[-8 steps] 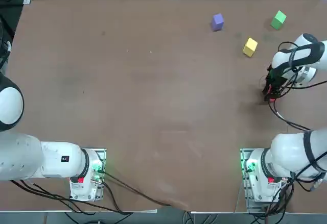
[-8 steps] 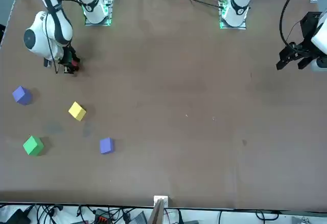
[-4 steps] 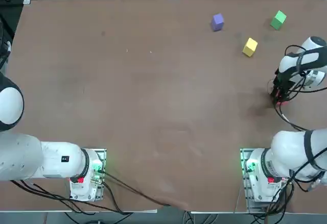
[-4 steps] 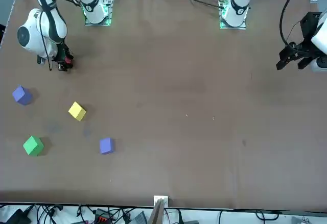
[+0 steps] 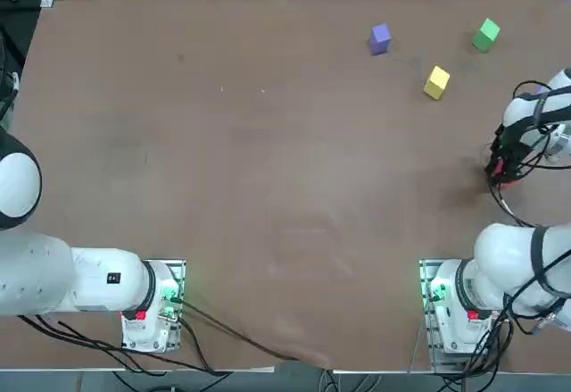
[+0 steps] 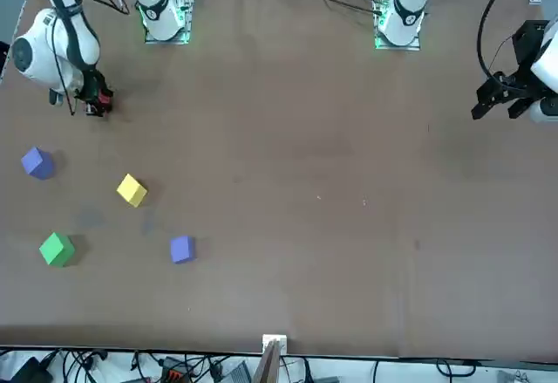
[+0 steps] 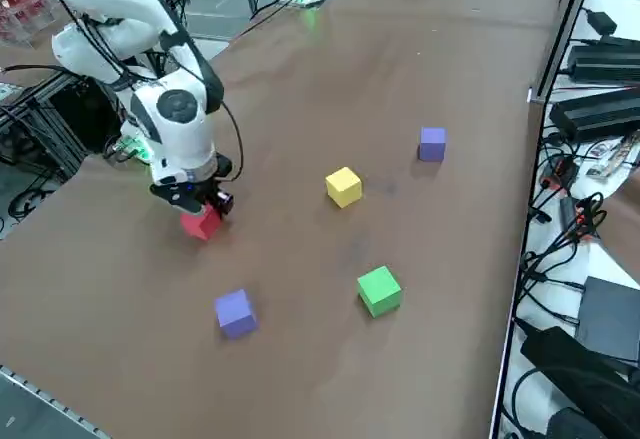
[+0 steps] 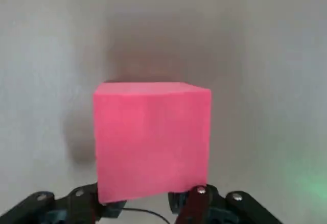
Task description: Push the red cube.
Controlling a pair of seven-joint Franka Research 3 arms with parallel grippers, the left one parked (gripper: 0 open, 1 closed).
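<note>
Wrist view: matte red cube [image 8: 152, 141], square-faced, touching the closed right gripper [image 7: 200, 202] near the table's [image 5: 268, 142] right edge. Elsewhere: two purple cubes [image 7: 432, 144], one yellow [image 7: 343, 186], one green [image 7: 379, 290].

Yellow cube [image 7: 343, 186], green cube [image 7: 379, 290], two purple cubes [image 7: 235, 313] on brown table [image 7: 330, 69].

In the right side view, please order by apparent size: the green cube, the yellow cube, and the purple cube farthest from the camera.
1. green cube
2. yellow cube
3. far purple cube
Nearer cubes look bigger, so true sizes may well be equal.
</note>
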